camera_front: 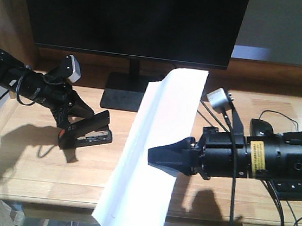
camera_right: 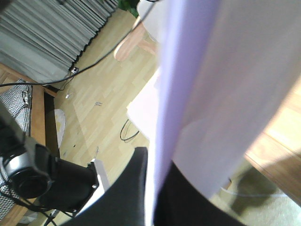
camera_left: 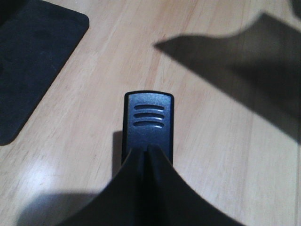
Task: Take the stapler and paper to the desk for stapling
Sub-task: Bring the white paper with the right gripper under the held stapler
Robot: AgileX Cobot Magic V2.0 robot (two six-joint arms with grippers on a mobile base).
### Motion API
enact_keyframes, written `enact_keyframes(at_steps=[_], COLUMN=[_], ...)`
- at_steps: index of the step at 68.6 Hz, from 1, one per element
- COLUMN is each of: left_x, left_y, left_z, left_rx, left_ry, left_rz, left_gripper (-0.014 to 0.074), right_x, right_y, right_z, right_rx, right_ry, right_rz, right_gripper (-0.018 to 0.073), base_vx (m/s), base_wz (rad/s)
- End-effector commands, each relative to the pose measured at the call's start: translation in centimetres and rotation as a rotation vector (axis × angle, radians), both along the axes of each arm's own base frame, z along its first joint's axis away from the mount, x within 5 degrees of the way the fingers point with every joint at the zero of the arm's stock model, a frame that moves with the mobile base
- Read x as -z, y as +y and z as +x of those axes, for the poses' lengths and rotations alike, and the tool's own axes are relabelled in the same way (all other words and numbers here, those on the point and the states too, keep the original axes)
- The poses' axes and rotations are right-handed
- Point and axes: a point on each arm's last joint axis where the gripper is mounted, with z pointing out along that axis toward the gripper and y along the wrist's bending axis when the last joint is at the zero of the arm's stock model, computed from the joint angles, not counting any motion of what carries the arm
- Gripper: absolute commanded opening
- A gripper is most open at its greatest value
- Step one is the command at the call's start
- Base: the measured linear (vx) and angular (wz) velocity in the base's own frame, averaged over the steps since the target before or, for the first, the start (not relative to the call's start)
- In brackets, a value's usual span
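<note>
Currently both task items are in hand and over the bench (camera_front: 25, 164), but neither is laid down. Left gripper (camera_front: 76, 123): fingers closed on the rear of the stapler (camera_front: 89, 129), near its orange-red patch. The stapler sits tilted, nose pointing toward the middle of the bench, with its upper arm and base slightly parted. The left wrist view shows the ribbed black end of the stapler (camera_left: 148, 123) poking out from between the closed fingers, with wood grain behind it. I cannot tell whether it touches the surface or hangs just above; a shadow lies close under it. Right gripper (camera_front: 158, 156): fingers pinched on one long edge of the paper (camera_front: 156, 119). The sheet is not flat. It runs as a curled, sloping band from up near the monitor (camera_front: 135, 13), across the bench, and out past the front rim, where its lower corner hangs free. The right wrist view confirms the pinch: the paper (camera_right: 225, 94) passes between the two dark fingers of the right gripper (camera_right: 153, 197), with floor visible beyond. Judgement: fetching is done for both items; delivery is partly done. Left to do: lay the sheet flat and wholly on the bench, set down or position the stapler at the sheet's edge, then staple. The floppy overhang looks like the main thing to correct.
</note>
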Motion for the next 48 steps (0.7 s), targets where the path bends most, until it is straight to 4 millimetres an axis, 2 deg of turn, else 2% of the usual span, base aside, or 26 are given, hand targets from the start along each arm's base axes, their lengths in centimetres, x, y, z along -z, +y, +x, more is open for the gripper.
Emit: enact_keyframes(at_steps=[1,18,27,41,48], left_x=[-3.7,-3.7,-3.7,-3.7,-3.7], left_y=[-0.6,-0.6,-0.6,-0.6,-0.6], left_z=[0.0,0.0,0.0,0.0,0.0], left_rx=[-0.003,-0.003,-0.003,-0.003,-0.003], left_ry=[-0.069,-0.069,-0.069,-0.069,-0.069], left_rz=[-0.057,-0.057,-0.057,-0.057,-0.057], left_gripper=[-0.0006,-0.0006,-0.0006,-0.0006,-0.0006], right_x=[-0.6,4.5,6.7,9.0,9.4], right_y=[0.3,-0.3,-0.6,-0.5,-0.5], right_z=[1.1,4.0,4.8,5.2,5.5], right_rx=[0.032,0.226,0.284,0.285,0.277], right_ry=[-0.008,0.083,0.122,0.182,0.179], right_rz=[0.042,-0.148,-0.217,-0.253,-0.257], right_gripper=[-0.0005,-0.0005,-0.0005,-0.0005,-0.0005], base_vx=[0.0,0.0,0.0,0.0,0.0], base_wz=[0.0,0.0,0.0,0.0,0.0])
